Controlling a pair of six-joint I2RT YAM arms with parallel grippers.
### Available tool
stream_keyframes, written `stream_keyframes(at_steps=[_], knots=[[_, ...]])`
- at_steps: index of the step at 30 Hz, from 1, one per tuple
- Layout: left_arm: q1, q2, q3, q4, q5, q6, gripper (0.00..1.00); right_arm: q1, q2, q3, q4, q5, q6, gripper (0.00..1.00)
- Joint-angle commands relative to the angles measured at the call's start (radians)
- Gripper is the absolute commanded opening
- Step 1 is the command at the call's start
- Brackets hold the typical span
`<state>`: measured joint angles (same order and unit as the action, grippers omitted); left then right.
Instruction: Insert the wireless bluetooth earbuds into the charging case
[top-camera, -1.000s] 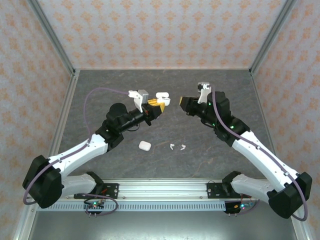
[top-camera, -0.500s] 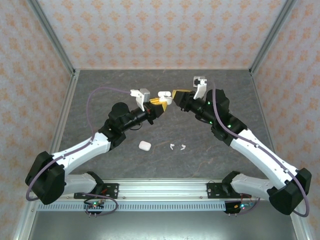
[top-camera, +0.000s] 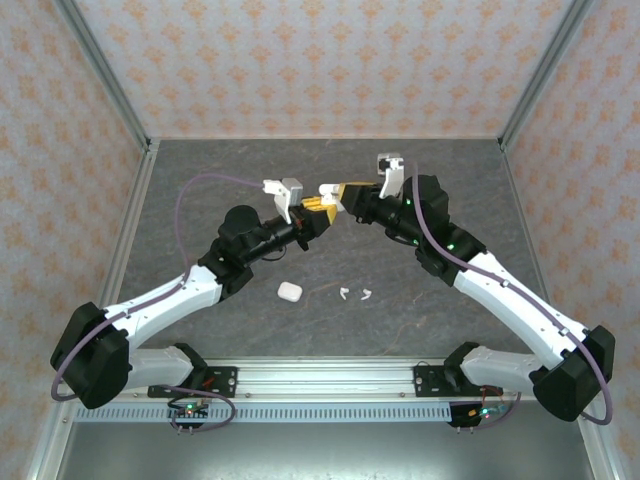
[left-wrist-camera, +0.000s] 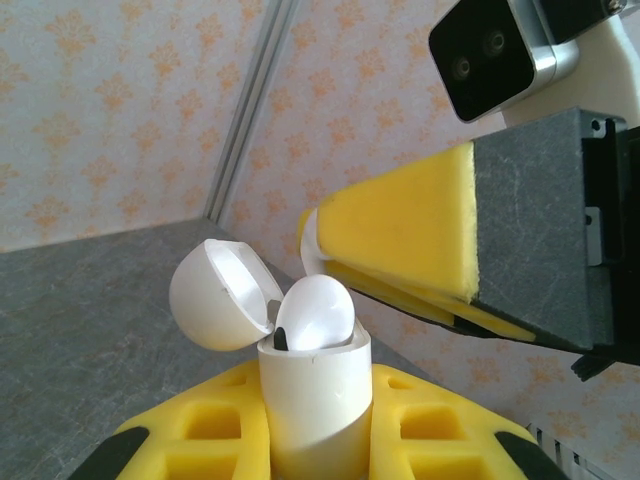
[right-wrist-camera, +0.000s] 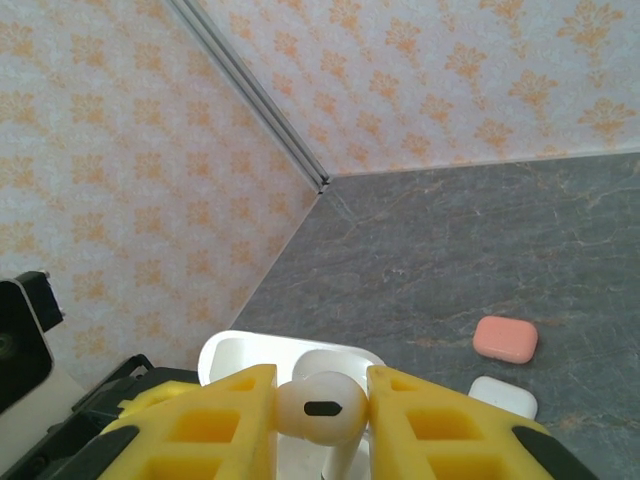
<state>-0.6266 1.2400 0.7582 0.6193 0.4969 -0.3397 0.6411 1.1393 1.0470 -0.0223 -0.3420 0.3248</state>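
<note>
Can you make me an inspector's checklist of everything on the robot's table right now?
Surface: grey stone-look table, no spills seen.
Job's things: open charging case held up off the table, with a seated earbud poking out of it; a held earbud close beside the case; two loose earbuds lying on the table.
Clutter: closed white case left of the loose earbuds; coral-pink case on the table.
End effectors: left end effector shut on the open charging case; right end effector shut on the held earbud.
Cables: purple cable looping over the left arm.
Surroundings: orange-patterned walls, metal corner post.
</note>
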Motion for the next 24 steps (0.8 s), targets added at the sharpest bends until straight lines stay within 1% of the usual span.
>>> stream_keyframes(at_steps=[1,6,11,16,22,24], knots=[[-0.005,-0.002,0.035,0.051,0.008,0.015,0.0,0.009,-0.006,0.028,-0.036,-0.02,-0.029,0.26],[-0.007,-0.004,0.034,0.049,0.003,0.017,0.0,0.01,-0.006,0.026,-0.073,-0.02,-0.04,0.26],[-0.006,0.0,0.034,0.05,0.006,0.019,0.0,0.009,0.003,0.033,-0.083,-0.058,-0.026,0.26],[-0.006,0.004,0.033,0.051,0.009,0.021,0.0,0.01,0.017,0.052,-0.099,-0.091,-0.008,0.3],[-0.007,0.005,0.028,0.051,0.009,0.024,0.0,0.009,0.018,0.083,-0.111,-0.099,-0.004,0.33],[-0.007,0.004,0.027,0.052,0.008,0.025,0.0,0.009,0.017,0.094,-0.117,-0.096,-0.003,0.37]])
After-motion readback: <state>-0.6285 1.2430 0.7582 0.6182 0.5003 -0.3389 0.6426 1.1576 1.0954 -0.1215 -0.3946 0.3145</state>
